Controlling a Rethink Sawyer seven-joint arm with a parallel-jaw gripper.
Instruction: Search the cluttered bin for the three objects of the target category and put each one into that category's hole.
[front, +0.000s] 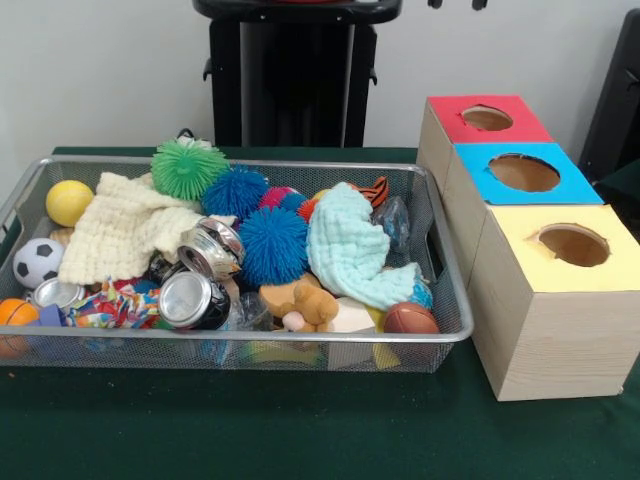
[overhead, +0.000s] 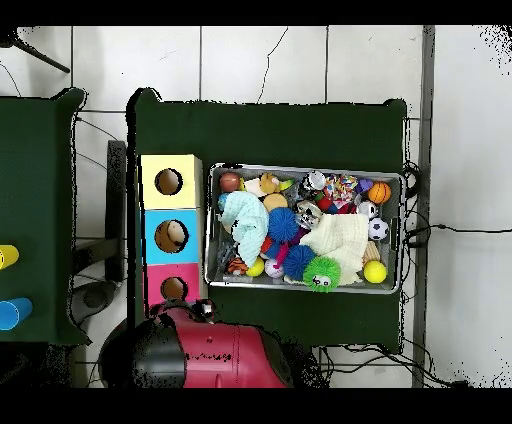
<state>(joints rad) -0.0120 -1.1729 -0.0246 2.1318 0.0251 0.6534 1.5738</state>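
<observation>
Gripper (front: 456, 4) tips at twelve o'clock, jaws unreadable; bin (front: 455, 330) holds possibly clear plastic (front: 393, 220) at two

We can read no text, label, brand, number or sign in either view. The crushed cans (front: 200, 275) in the wire bin (front: 440, 335) show silver metal and black sides (any print on them is too small to make out), and the three wooden boxes (front: 520, 220) carry plain red, blue and yellow tops with round holes.
</observation>
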